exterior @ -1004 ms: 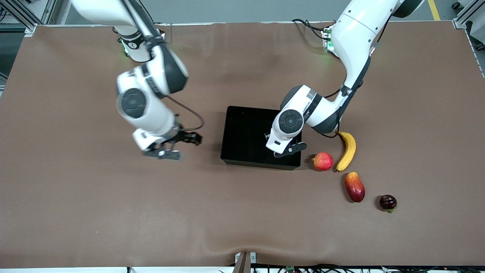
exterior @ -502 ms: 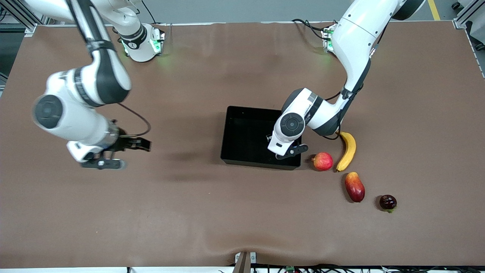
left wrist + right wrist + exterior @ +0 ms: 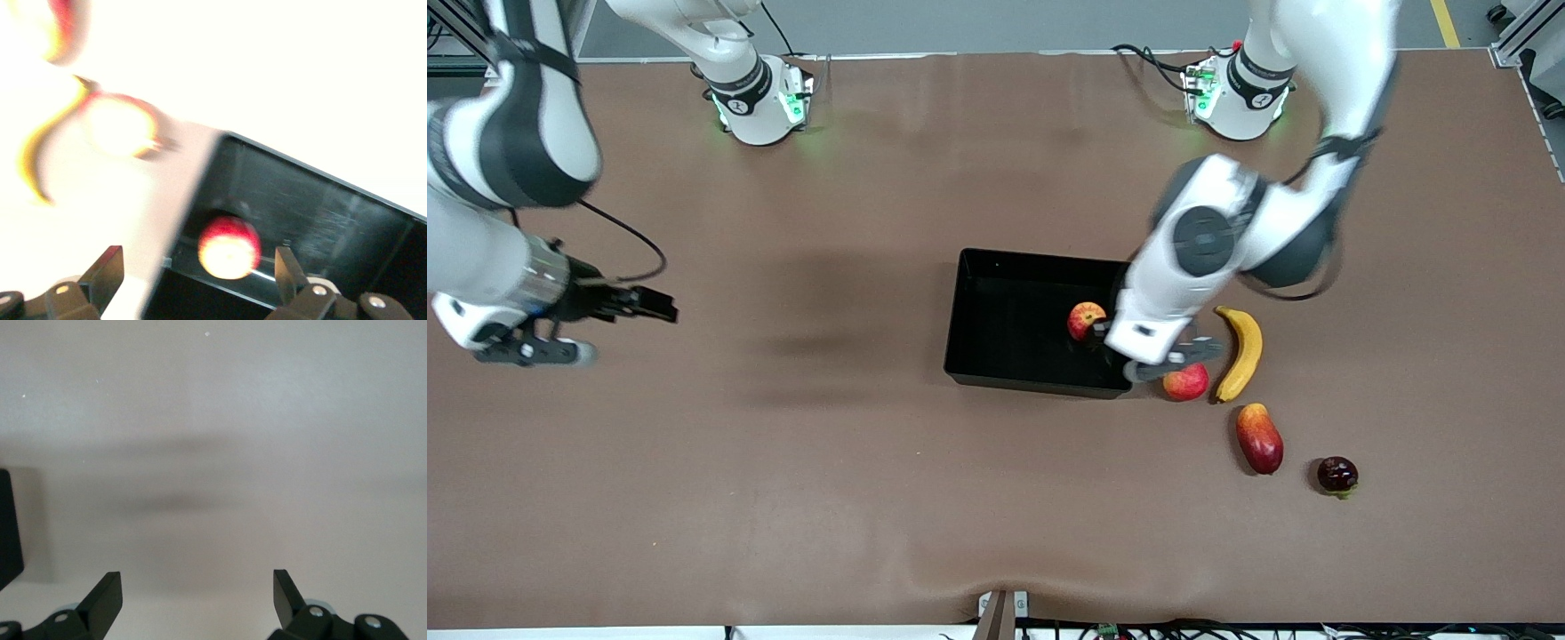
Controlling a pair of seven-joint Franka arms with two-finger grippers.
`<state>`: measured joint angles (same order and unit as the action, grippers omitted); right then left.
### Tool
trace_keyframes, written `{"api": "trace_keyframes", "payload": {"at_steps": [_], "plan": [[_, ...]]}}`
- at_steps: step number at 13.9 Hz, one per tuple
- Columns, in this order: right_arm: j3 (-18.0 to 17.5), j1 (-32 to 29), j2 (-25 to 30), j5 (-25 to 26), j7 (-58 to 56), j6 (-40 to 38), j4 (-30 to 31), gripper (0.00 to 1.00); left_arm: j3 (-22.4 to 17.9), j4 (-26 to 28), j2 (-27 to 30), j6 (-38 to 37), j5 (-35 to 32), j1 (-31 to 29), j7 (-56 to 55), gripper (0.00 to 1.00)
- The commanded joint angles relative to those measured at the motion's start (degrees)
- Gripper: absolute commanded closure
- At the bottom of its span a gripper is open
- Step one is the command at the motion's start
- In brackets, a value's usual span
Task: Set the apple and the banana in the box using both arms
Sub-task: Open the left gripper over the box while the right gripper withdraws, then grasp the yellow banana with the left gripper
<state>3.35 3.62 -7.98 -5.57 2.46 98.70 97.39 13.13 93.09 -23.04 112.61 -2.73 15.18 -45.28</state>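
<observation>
The apple (image 3: 1086, 320) lies in the black box (image 3: 996, 311), near the wall at the left arm's end. My left gripper (image 3: 1158, 357) is open and empty, up over that wall's corner nearest the front camera. In the left wrist view the apple (image 3: 229, 247) shows inside the box (image 3: 320, 207), past my open left gripper (image 3: 198, 280). The banana (image 3: 1243, 351) lies on the table outside the box, toward the left arm's end; it also shows in the left wrist view (image 3: 40, 150). My right gripper (image 3: 534, 349) is open and empty over bare table at the right arm's end, as the right wrist view (image 3: 197, 593) shows.
A pinkish-red round fruit (image 3: 1185, 382) lies between the box and the banana, partly under my left gripper. A red-yellow mango-like fruit (image 3: 1259, 437) and a dark round fruit (image 3: 1337, 474) lie nearer the front camera. The table is covered in brown cloth.
My left gripper has lifted and shifted from inside the box toward its corner, uncovering the apple lying in the box. My right arm has swung away toward its end of the table.
</observation>
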Motion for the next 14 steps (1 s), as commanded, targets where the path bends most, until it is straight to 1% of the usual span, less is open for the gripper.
{"api": "trace_keyframes", "payload": {"at_steps": [1, 2, 3, 4, 5, 6, 7, 8, 9, 10, 12, 14], "plan": [[-1.1, -2.1, 4.9, 0.7, -0.4, -3.9, 1.5, 0.0, 0.3, 3.1, 1.4, -3.0, -0.7, -6.0, 5.3, 0.0], [-1.1, -2.6, 5.5, 0.6, -0.4, -5.5, 0.4, 0.0, 0.1, 4.9, 1.0, -2.6, -1.0, -7.8, 8.3, 0.0], [-1.0, -3.2, 5.7, 0.7, -0.4, -7.6, -1.0, 0.0, 0.1, 6.3, 1.0, -2.3, -3.1, -9.5, 10.5, 0.0], [-1.0, -3.4, 5.6, 0.7, -0.4, -10.3, -3.5, 0.0, 0.3, 7.6, 0.9, -2.2, -7.1, -11.7, 12.5, 0.0], [-1.0, -3.8, 5.4, 0.7, 0.1, -13.2, -6.1, 0.0, 0.4, 9.3, 0.9, -1.5, -9.7, -13.4, 15.0, 0.0], [-1.0, -4.3, 5.3, 0.7, 0.3, -15.7, -8.1, 0.0, 0.4, 11.6, 0.9, 1.2, -10.3, -14.5, 17.7, 0.02], [-1.0, -4.8, 5.6, 0.7, 0.3, -17.7, -9.1, 0.0, 0.4, 14.5, 0.9, 5.9, -10.4, -16.1, 20.6, 0.02], [-0.9, -5.1, 5.8, 0.7, 0.2, -19.5, -9.4, 0.0, 0.4, 17.1, 0.9, 10.5, -10.5, -17.2, 23.3, 0.02], [-0.9, -5.1, 7.1, 0.7, 0.2, -20.1, -9.3, 0.0, 0.4, 18.7, 0.1, 14.0, -10.5, -18.2, 25.8, 0.02], [-1.1, -5.2, 9.1, 1.0, 0.2, -19.8, -8.9, 0.0, 0.3, 19.1, -1.3, 15.8, -10.5, -18.8, 27.3, 0.02], [-1.2, -5.0, 11.3, 1.9, 0.1, -19.9, -8.8, 0.0, 0.3, 19.5, -3.4, 17.9, -10.8, -19.0, 28.0, 0.02], [-1.5, -4.9, 12.3, 1.9, -0.3, -20.4, -9.0, 0.0, 0.2, 19.9, -5.4, 19.0, -11.5, -18.9, 28.0, 0.12]]}}
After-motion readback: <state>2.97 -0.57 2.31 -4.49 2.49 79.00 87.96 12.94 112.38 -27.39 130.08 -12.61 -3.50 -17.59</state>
